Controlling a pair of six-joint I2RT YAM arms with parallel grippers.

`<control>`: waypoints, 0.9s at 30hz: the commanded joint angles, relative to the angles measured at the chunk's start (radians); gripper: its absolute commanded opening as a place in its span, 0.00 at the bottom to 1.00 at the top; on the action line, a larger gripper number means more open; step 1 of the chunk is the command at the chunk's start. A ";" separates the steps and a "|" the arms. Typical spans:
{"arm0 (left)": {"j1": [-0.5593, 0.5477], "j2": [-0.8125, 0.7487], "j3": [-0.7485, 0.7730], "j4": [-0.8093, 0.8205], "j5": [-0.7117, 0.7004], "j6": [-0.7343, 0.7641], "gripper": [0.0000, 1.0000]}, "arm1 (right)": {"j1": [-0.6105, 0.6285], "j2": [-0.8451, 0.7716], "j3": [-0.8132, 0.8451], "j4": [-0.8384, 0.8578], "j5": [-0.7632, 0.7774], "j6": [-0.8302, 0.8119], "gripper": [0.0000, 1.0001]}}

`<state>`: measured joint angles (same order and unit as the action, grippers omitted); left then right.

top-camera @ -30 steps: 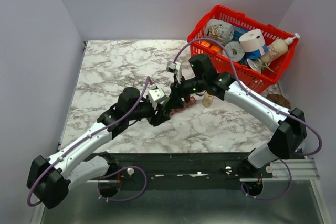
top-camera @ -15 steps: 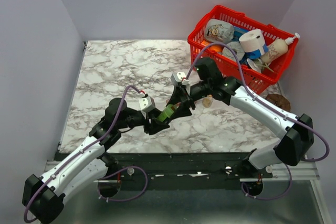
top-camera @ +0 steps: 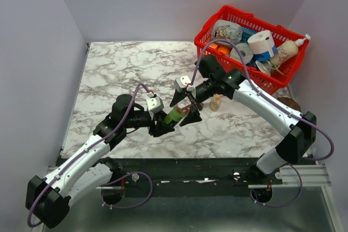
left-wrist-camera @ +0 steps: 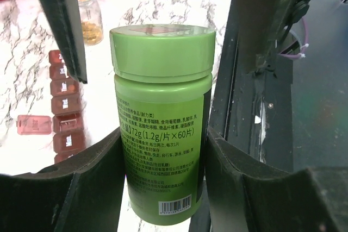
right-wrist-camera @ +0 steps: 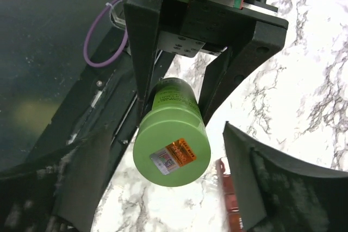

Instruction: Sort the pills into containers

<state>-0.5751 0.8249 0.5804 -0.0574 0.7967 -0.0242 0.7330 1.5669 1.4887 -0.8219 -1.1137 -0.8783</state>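
The left gripper [top-camera: 163, 127] is clamped on the body of a green bottle [left-wrist-camera: 163, 123], holding it above the table [top-camera: 119, 69] with its cap on. The right gripper [top-camera: 184, 108] stands wide open, a finger on either side of the cap (a gap shows on both sides). The containers [left-wrist-camera: 66, 113], a reddish-brown strip of cells, lie on the marble under the bottle.

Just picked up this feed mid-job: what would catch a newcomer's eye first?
The green bottle, its lid on, is held over the middle of the marble table by the left pincer clamped on its body, with the right pincer open around the lid. Next comes the red basket, crammed with items at the far right corner. The reddish pill organiser strip lies on the marble near the bottle.
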 commanded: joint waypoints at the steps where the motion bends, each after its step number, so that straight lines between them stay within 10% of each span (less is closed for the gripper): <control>1: 0.003 0.016 0.048 -0.064 -0.043 0.075 0.00 | 0.005 -0.050 -0.001 0.019 0.052 0.209 0.97; 10: 0.003 0.040 0.056 -0.022 -0.160 0.029 0.00 | 0.003 -0.104 -0.091 0.290 0.377 0.793 1.00; 19: 0.001 0.052 0.059 0.008 -0.180 -0.003 0.00 | 0.003 -0.035 -0.117 0.317 0.394 0.933 0.99; 22: 0.001 0.054 0.058 0.010 -0.188 -0.002 0.00 | 0.003 -0.028 -0.114 0.317 0.365 0.944 0.93; 27: 0.001 0.060 0.059 0.001 -0.195 0.010 0.00 | 0.003 -0.028 -0.107 0.310 0.293 0.947 0.54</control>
<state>-0.5751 0.8814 0.6033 -0.0925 0.6266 -0.0181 0.7330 1.5368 1.3762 -0.5228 -0.7540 0.0311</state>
